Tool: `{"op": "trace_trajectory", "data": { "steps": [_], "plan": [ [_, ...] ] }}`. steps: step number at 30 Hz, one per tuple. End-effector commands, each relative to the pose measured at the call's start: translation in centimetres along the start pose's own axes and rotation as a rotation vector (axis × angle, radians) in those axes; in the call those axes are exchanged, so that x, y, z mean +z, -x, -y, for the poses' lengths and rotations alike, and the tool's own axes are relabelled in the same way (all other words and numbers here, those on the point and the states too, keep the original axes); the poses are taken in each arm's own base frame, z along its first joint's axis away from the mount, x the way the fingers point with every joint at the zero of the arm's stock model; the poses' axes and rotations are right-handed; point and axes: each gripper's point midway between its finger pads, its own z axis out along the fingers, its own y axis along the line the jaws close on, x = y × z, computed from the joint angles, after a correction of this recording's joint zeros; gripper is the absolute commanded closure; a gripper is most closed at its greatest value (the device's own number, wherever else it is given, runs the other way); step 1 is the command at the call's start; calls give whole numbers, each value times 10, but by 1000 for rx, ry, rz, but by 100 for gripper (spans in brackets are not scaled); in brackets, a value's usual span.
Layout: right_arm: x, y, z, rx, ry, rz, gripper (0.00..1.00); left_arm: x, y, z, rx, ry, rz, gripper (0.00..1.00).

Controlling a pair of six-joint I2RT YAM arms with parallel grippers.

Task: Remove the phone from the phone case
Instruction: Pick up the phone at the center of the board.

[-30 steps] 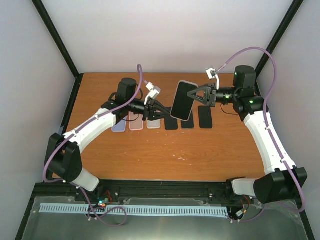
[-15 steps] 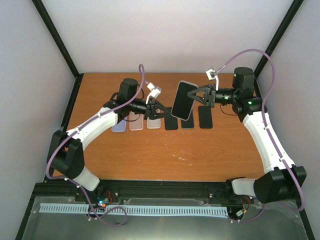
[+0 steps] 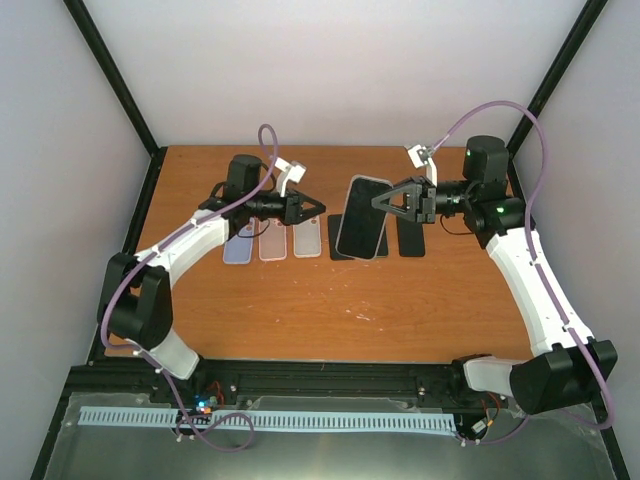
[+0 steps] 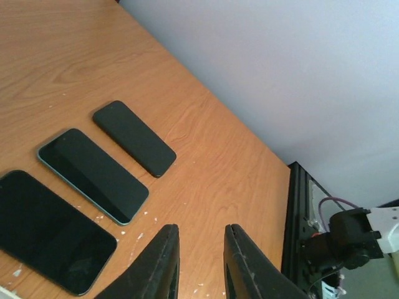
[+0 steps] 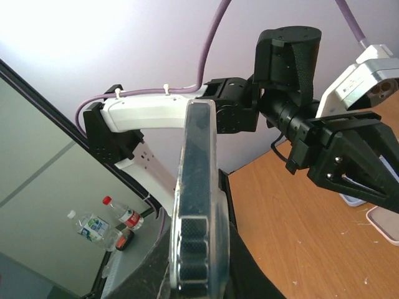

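My right gripper point(image 3: 388, 203) is shut on the right edge of a dark phone in a clear case point(image 3: 360, 217) and holds it tilted above the table's middle rear. In the right wrist view the cased phone point(image 5: 198, 187) shows edge-on between the right gripper's point(image 5: 197, 274) jaws. My left gripper point(image 3: 316, 208) hangs just left of the phone, apart from it, open and empty. In the left wrist view the left gripper point(image 4: 201, 235) shows a gap with only bare table behind it.
Three pale cases point(image 3: 272, 241) lie in a row on the wooden table point(image 3: 300, 310), with dark phones point(image 3: 411, 238) to their right, partly under the held phone. The left wrist view shows three black phones point(image 4: 93, 175). Black frame posts stand at the table's corners.
My left gripper has drawn back to the left, away from the phone. My right gripper has swung the cased phone a little toward the table's front.
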Motion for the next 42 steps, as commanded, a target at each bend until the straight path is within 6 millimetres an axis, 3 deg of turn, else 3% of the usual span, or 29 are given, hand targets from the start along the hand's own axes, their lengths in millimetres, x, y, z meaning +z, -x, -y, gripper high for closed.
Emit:
{"op": "trace_trajectory", "data": {
  "steps": [1, 6, 14, 19, 28, 42],
  "plan": [
    [-6, 9, -19, -43, 30, 6, 97, -12, 12, 38, 73, -147, 35, 72],
    [-13, 17, -10, -51, -25, 36, 97, -36, 15, 90, 183, -312, 60, 57],
    [-19, 25, -2, -48, -69, 66, 97, -51, 13, 121, 249, -423, 41, 44],
    [-20, 29, -3, -46, -66, 72, 97, -51, 18, 129, 272, -440, 41, 42],
    [-20, 29, -9, -39, -48, 73, 97, -34, 8, 143, 274, -482, 4, 41],
    [-20, 23, -15, -35, -25, 66, 97, -25, 5, 154, 285, -526, -21, 43]
  ]
}}
